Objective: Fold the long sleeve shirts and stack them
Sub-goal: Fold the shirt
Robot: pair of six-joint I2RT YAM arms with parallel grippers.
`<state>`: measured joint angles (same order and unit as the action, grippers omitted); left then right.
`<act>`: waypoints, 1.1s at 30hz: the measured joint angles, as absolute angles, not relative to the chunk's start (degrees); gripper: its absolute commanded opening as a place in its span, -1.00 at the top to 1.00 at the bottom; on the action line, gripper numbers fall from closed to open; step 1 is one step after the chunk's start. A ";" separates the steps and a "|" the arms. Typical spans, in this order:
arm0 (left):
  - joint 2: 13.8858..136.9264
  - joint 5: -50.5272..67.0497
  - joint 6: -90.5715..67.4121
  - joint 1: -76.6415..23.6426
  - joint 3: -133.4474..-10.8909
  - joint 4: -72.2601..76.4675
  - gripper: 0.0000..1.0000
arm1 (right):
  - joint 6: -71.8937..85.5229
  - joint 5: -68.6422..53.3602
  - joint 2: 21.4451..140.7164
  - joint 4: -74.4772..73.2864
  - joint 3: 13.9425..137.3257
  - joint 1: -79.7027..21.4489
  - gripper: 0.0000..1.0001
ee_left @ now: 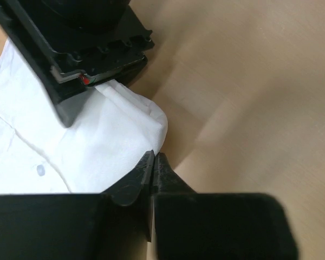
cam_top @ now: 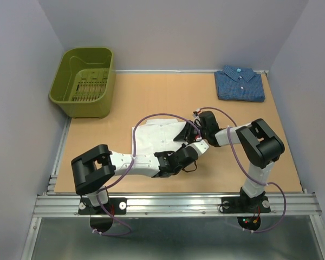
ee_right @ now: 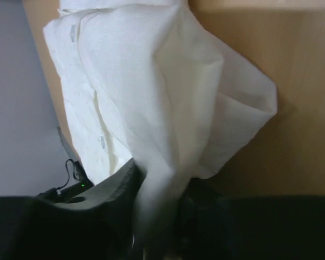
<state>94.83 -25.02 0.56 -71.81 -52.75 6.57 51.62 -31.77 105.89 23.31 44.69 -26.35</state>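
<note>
- R jaws pinch white shirt (ee_right: 151,97), cloth bunched.
- L jaws pressed together at its edge.
- Blue shirt (cam_top: 239,84) folded, far-right corner of counter (cam_top: 151,97).

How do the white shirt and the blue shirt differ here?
The white shirt is plain; the blue shirt is finely patterned. The white shirt lies mid-table, loosely part folded; the blue shirt sits neatly folded in the far right corner. The right gripper pinches the white shirt; nothing touches the blue shirt. Both are button-up shirts.
</note>
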 measured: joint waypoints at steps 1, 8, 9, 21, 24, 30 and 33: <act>94.37 -24.93 0.16 -71.81 -52.75 6.17 0.20 | 50.41 -31.44 105.89 22.57 44.73 -26.35 0.70; 85.12 -24.40 -3.29 -71.66 -52.05 4.60 -0.49 | 44.71 -29.45 105.27 18.50 45.32 -26.33 0.99; 83.68 -24.40 -3.64 -71.48 -52.05 4.45 -0.55 | 43.72 -29.28 105.08 18.02 45.50 -26.33 0.99; 63.99 -24.86 -10.68 -48.21 -50.63 -1.93 -0.89 | 21.63 -24.45 104.64 -2.17 57.56 -24.51 0.98; 61.93 -26.17 -11.73 -40.32 -51.72 -4.40 -0.90 | 15.33 -22.44 104.68 -9.34 62.41 -23.44 0.99; 58.17 -26.35 -11.97 -31.79 -50.39 -3.62 -0.89 | 0.78 -13.45 105.21 -24.97 74.94 -22.26 0.98; 56.60 -28.75 -11.86 -29.43 -48.58 -4.05 -0.89 | -5.02 -6.96 105.84 -31.62 80.93 -22.17 0.98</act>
<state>56.60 -28.75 -11.86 -29.43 -48.58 -4.05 -5.02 -6.96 105.84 -31.62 80.93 -22.17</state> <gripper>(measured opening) 0.946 0.064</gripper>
